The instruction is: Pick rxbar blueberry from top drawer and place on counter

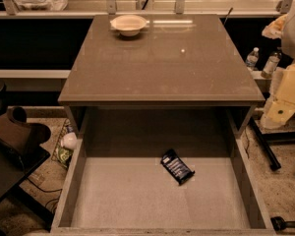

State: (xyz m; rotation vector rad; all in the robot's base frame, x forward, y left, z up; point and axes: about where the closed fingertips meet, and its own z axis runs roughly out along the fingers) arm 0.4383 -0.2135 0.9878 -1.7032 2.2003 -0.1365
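Observation:
The rxbar blueberry [177, 166] lies flat and skewed on the pale speckled floor of the open top drawer [71, 186], right of centre and toward the back. Its dark wrapper shows rows of pale lettering. Above the drawer spreads the glossy brown-grey counter [162, 68]. My open, pale cream gripper is in view at the right edge, outside the drawer and beside the counter's right side. Nothing is touching the bar.
A cream bowl [129, 24] sits at the counter's far left edge. Behind runs a pale ledge with metal posts [110, 4]. Two bottles [252, 58] stand at the right. A dark chair-like shape [14, 141] and floor clutter [66, 144] lie left of the drawer.

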